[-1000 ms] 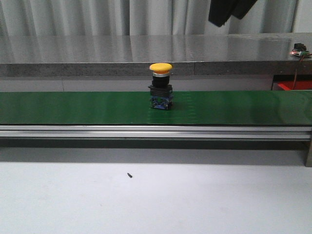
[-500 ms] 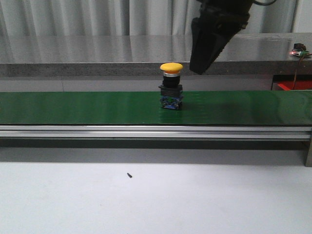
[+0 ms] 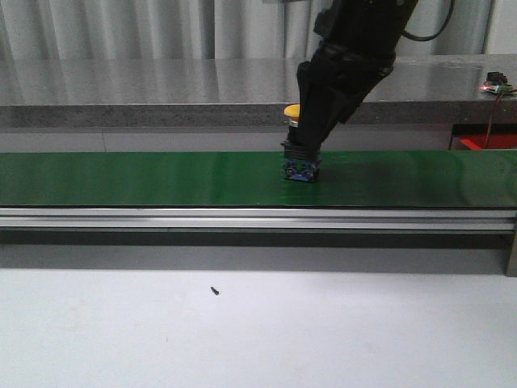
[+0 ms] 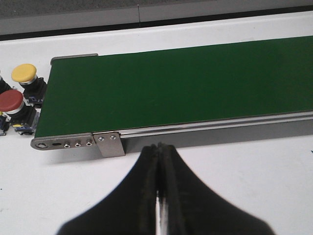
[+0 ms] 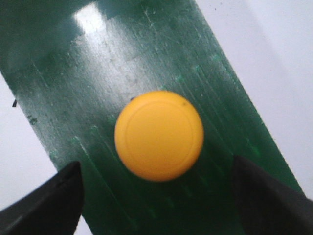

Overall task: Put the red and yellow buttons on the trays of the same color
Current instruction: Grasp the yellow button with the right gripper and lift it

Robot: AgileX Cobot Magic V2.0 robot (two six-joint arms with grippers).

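A yellow-capped button (image 3: 293,111) with a black and blue base stands upright on the green conveyor belt (image 3: 161,178). My right gripper (image 3: 304,153) has come down over it, open, with a finger on each side, and hides most of it. In the right wrist view the yellow cap (image 5: 159,135) sits between the spread fingertips (image 5: 49,200); the gripper's middle (image 5: 156,205) is just short of the cap. My left gripper (image 4: 159,149) is shut and empty over the white table. Beside the belt's end lie another yellow button (image 4: 25,74) and a red button (image 4: 11,103). No trays are in view.
The belt's metal rail (image 3: 258,217) runs across the front. A grey counter (image 3: 161,89) stands behind the belt. A red object (image 3: 486,143) shows at the far right. A small black screw (image 3: 215,290) lies on the white table.
The yellow button has ridden right along the belt. My right arm has come down from the top and now straddles the button with open fingers.
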